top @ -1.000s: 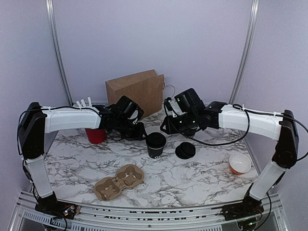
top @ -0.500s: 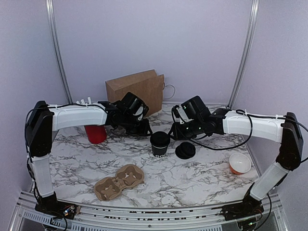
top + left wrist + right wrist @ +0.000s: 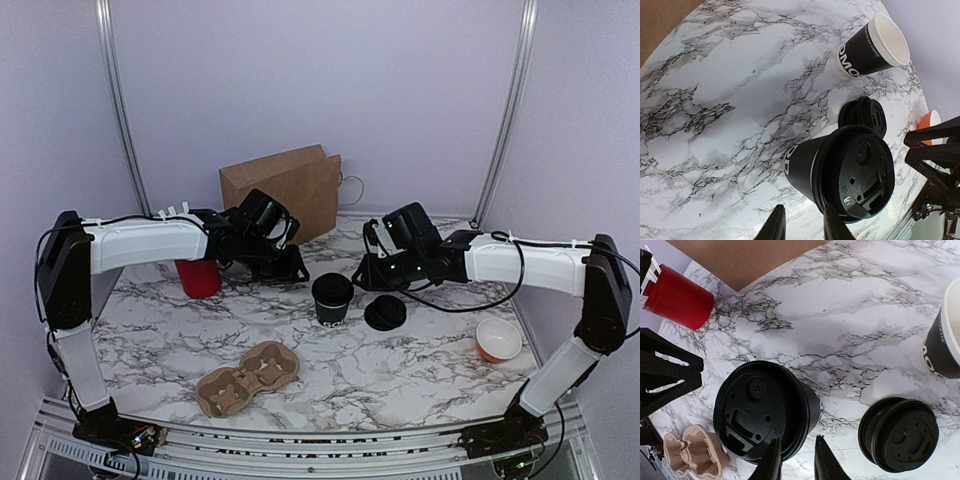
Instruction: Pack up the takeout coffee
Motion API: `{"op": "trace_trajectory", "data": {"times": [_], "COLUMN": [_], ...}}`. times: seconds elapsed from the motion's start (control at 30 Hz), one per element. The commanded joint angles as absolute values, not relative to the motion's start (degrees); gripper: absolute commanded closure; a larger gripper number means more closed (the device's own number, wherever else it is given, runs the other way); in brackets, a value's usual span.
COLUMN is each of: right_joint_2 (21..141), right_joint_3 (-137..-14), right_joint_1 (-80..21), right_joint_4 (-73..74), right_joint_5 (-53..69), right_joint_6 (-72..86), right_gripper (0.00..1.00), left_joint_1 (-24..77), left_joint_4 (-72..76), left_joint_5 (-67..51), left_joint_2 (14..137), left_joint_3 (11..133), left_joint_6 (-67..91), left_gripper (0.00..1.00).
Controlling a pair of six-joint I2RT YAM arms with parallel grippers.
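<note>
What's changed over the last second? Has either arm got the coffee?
The right gripper drew back to the right, away from the coffee, which shifted slightly right early on. The left gripper barely moved. Neither holds anything. The loose lid, carrier, red cup and bag stayed put.

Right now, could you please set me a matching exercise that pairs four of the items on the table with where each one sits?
Things:
1. lidded black cup
2. red cup
3. cardboard cup carrier
4. orange bowl

Places:
A. front, left of centre
B. far right, standing alone
C. centre, beside a loose black lid
D. back left, partly hidden by the left arm

Pairs: 1-C, 2-D, 3-A, 4-B
</note>
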State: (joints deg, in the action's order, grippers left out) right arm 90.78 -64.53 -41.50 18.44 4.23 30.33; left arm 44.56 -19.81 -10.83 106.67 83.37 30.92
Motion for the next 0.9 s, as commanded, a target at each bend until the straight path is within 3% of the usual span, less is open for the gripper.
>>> {"op": "trace_trajectory", "data": {"times": [0.0,0.87], "right_joint_2": [91.33,93.17], "right_joint_3": [-64.03,-61.73], "right_joint_1": [-40.84,-40.52], "right_joint_4": [15.64,13.42], "right_joint_5": [5.57,7.98], "right_joint_6": [31.6,32.08], "right_gripper": [0.78,0.81], "left_joint_1": [45.04,47.05], "left_joint_4": [-19.65,-17.76], "left_joint_5": [-12.87,-13.77], "left_joint_2": [105.96,109.99], "left_joint_3": [82.37,82.25], "left_joint_6": [32.22,33.34], "left_gripper": [0.74,0.75]}}
